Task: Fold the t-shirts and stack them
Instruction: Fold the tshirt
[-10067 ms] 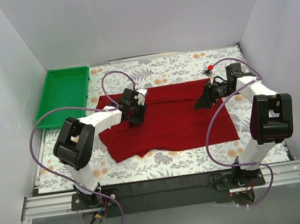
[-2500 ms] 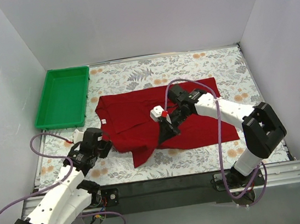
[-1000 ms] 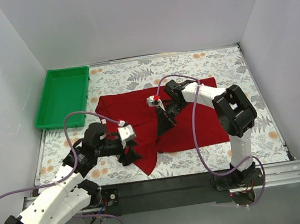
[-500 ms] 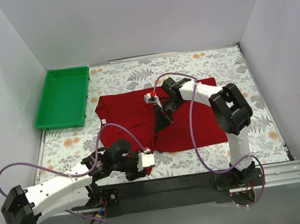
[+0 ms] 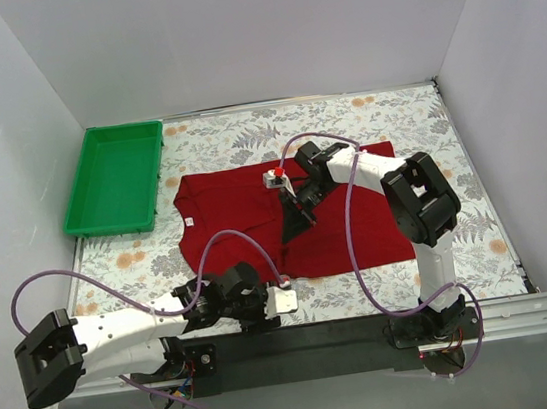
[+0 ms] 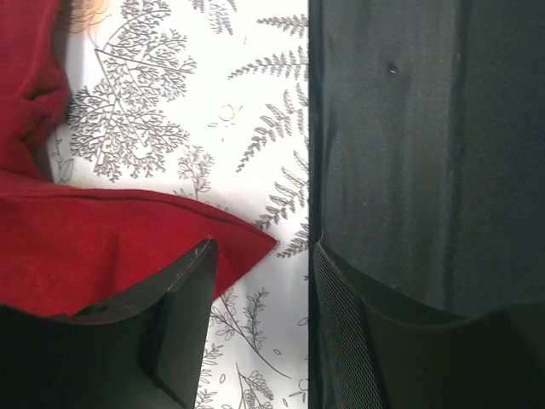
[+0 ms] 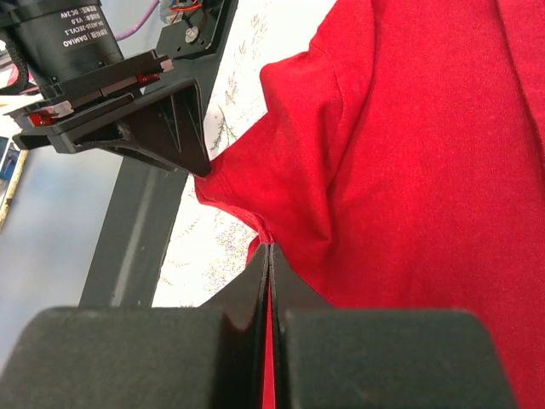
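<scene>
**Right fingers pinch the shirt, left fingers apart at its near corner**

The dark red t-shirt (image 5: 229, 210) lies spread across the middle of the flowered desk (image 5: 343, 120), its small white neck label (image 5: 187, 219) towards the left. The right fingers (image 7: 230, 341) are pressed together on a raised fold of cloth near the shirt's middle, and the cloth bunches up to their tips. The left arm lies low along the near edge. The left fingers (image 6: 174, 332) stand apart, with nothing held. One sits over the shirt's near corner, whose point pokes into the gap. The other is over the black strip (image 6: 409, 128) at the desk's front. A green tray (image 5: 113, 175) sits at the far left, apart from the shirt.
</scene>
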Motion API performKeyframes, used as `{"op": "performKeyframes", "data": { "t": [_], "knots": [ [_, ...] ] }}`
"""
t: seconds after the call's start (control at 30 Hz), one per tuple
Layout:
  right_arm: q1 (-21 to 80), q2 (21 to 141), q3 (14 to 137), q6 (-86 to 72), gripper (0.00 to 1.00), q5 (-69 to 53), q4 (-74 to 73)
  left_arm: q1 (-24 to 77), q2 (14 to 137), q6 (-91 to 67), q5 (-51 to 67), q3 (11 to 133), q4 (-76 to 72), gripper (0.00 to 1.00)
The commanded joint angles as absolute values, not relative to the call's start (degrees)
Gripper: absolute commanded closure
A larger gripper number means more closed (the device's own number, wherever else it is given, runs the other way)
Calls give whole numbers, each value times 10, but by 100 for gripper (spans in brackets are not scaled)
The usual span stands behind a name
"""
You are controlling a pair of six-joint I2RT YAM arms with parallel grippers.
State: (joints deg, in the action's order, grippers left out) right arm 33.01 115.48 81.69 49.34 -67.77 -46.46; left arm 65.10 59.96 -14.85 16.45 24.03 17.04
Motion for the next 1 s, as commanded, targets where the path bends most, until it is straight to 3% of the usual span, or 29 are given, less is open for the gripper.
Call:
{"op": "performKeyframes", "data": {
  "t": [0.0,0.4,0.8,0.9,0.97],
  "knots": [
    [325,1159,830,486,99,-698,-461,658,606,-159,135,240,141,53],
    [318,1159,827,480,99,-704,-456,681,653,-170,101,235,129,61],
    [317,1156,814,480,99,-708,-454,699,707,-181,30,231,106,76],
    [316,1154,813,480,99,-708,-454,702,715,-179,23,232,106,87],
    [317,1153,812,480,99,-708,-454,704,713,-180,16,235,106,100]
  ]
}}
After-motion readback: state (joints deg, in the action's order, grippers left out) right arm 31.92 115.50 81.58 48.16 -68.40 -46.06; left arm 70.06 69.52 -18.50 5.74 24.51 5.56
